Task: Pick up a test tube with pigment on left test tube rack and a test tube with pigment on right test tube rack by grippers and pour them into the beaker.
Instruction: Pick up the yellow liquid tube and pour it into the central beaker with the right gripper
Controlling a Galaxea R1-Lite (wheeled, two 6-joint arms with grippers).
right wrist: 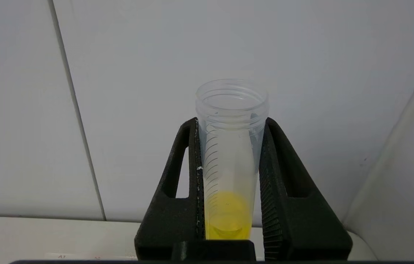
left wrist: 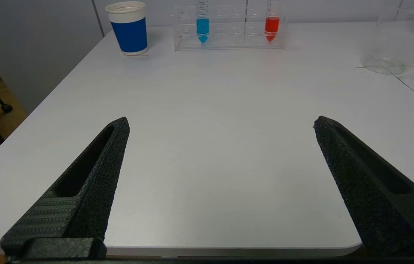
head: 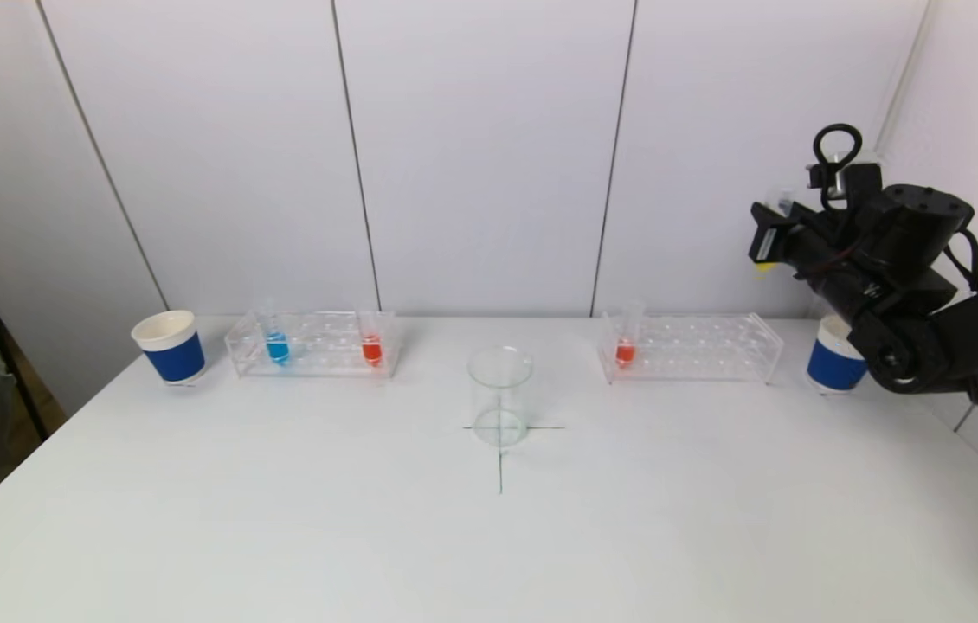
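While the yellow tube (right wrist: 229, 161) sits pinched between the right gripper's (right wrist: 229, 154) two black fingers (right wrist: 276, 176), its open threaded mouth stands up just above the fingers, and the yellow pigment pools at the tube's tip end, just below the fingers. Printed graduations run along the tube wall against one finger. That right gripper (head: 779, 234) is raised high at the right side of the scene, well above the table (head: 489, 536), with the wall panels behind it.

Over on the other side, the left gripper (left wrist: 221, 128) hangs well above the near table edge with its jaws spread wide and nothing between them but bare tabletop. Straight out ahead of those open jaws, well apart from them, stands the left rack (left wrist: 229, 35), with a blue tube (left wrist: 202, 27) and a red tube (left wrist: 272, 27) upright in it. A blue cup (left wrist: 130, 29) stands just beside the rack's blue-tube end. Off past one fingertip, the beaker (left wrist: 397, 40) stands on a cross mark drawn on the table.

From the head view, the beaker (head: 499, 394) stands between the two racks. The left rack (head: 316, 346) holds its blue tube (head: 277, 342) and red tube (head: 372, 342); the right rack (head: 688, 346) holds one red-filled tube (head: 626, 342) at its beaker-side end. A second blue cup (head: 835, 359) stands just beyond the right rack, below the raised right gripper.
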